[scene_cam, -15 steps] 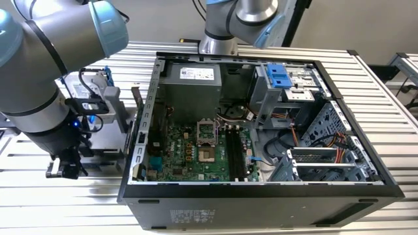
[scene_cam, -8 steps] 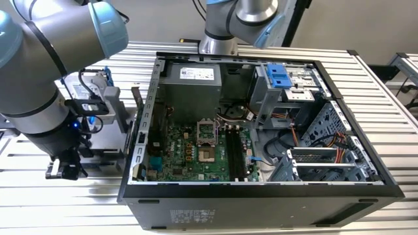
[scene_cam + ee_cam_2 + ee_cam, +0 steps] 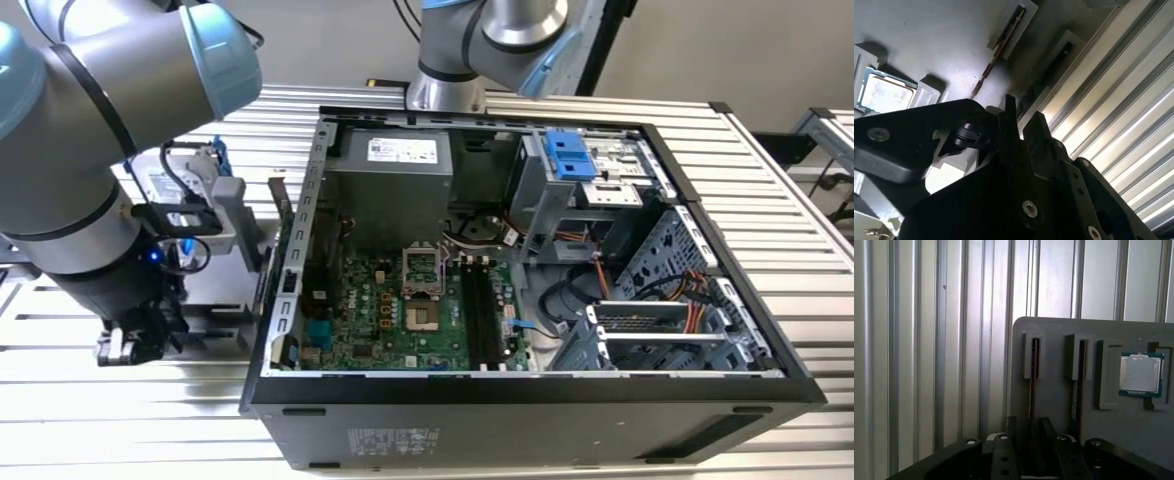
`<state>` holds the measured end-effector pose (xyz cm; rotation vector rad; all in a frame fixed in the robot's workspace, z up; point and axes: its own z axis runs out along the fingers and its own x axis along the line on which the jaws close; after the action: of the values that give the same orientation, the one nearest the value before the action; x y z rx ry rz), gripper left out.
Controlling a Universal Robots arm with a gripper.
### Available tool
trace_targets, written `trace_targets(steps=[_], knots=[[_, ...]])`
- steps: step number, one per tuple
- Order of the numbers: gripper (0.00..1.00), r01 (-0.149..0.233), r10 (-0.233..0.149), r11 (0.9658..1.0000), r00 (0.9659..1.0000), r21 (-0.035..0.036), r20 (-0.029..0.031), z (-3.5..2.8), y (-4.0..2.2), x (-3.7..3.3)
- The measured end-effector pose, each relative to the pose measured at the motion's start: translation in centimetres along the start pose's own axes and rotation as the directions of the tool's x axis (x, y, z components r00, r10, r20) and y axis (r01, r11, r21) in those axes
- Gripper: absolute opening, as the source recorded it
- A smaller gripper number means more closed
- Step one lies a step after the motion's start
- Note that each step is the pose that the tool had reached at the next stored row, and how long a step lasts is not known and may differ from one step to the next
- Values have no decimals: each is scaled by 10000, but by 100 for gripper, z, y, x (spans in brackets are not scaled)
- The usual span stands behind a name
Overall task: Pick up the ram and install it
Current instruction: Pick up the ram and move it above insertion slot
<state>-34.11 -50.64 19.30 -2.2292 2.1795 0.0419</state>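
Two ram sticks stand on edge in slots of a grey parts tray (image 3: pixel 1054 330). The nearer ram (image 3: pixel 1032 385) runs straight into the gap of my gripper (image 3: pixel 1029 424), whose two black fingers are open on either side of its end. The other ram (image 3: pixel 1077 390) sits one slot over. In the second wrist view the ram (image 3: pixel 999 47) lies just beyond my gripper (image 3: pixel 1023 119). In the exterior view my gripper (image 3: pixel 134 342) hangs low over the table, on that view's left of the open computer case (image 3: pixel 534 400).
A processor chip (image 3: pixel 1140 374) rests in a tray pocket beside the ram slots. Inside the case, the green motherboard (image 3: pixel 387 320) has long black memory slots (image 3: pixel 481 310). A second arm's base (image 3: pixel 481 40) stands behind the case. The table (image 3: pixel 801 200) is ribbed metal.
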Motion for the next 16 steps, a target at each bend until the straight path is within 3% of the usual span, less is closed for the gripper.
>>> trace_targets(steps=[16], knots=[[0, 0, 0, 10000, 10000, 0, 1, 0, 0, 24]])
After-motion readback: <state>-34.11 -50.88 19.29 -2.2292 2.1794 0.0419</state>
